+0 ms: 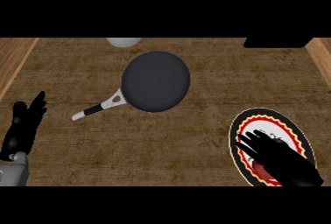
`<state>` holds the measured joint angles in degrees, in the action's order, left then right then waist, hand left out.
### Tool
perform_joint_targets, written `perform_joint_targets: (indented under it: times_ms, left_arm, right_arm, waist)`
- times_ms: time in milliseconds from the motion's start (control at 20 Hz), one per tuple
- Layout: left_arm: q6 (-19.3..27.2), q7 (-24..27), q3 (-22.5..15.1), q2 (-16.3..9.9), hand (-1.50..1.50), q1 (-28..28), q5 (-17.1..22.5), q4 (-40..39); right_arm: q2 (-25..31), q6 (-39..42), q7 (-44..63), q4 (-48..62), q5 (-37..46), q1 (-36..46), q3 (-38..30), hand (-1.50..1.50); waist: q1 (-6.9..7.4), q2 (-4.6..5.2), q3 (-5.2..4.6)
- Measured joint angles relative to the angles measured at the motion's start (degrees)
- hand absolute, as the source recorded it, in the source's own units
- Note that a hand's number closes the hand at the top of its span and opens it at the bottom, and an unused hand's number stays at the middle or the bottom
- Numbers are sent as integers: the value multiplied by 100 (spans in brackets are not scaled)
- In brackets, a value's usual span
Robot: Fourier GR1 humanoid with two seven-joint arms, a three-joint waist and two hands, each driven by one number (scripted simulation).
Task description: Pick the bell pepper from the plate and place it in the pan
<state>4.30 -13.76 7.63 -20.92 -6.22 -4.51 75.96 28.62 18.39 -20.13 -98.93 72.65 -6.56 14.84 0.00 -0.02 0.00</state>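
Note:
A dark round pan with a white-and-black handle lies on the wooden counter, centre back. At the right front sits a plate with a black, red and yellow patterned rim. My right hand hovers over the plate with its fingers straight and spread, covering most of it. A red patch of the bell pepper shows just under the palm's left edge; the remainder of it is hidden. My left hand rests open at the left edge, fingers pointing up, far from both pan and plate.
A white rounded object sits at the back edge, behind the pan. A black block occupies the back right corner. Light wooden borders run along the counter's left and right sides.

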Motion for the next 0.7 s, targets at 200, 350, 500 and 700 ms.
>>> perform_joint_targets:
  times_ms: [200, 350, 500, 700]
  left_arm:
    - [-38, 37, 93, 22, 0, -69, -43, -107]
    - [-78, 11, 109, 47, 0, -86, -61, -111]
    - [-104, -74, 122, 82, 0, -84, -115, -11]
    - [-82, -87, 102, 203, 0, 29, -196, 99]
  right_arm:
    - [-75, -283, -195, 259, 245, 124, 48, 150]
    - [-118, -673, -322, 398, 418, 237, 29, 150]
    - [-100, -913, -526, 471, 471, 244, -115, 150]
    - [-304, -852, -412, 371, 533, 209, -205, 150]
  waist:
    - [-2, 0, 0]
    - [1, -1, 0]
    - [-2, -2, 0]
    - [-9, -3, -1]
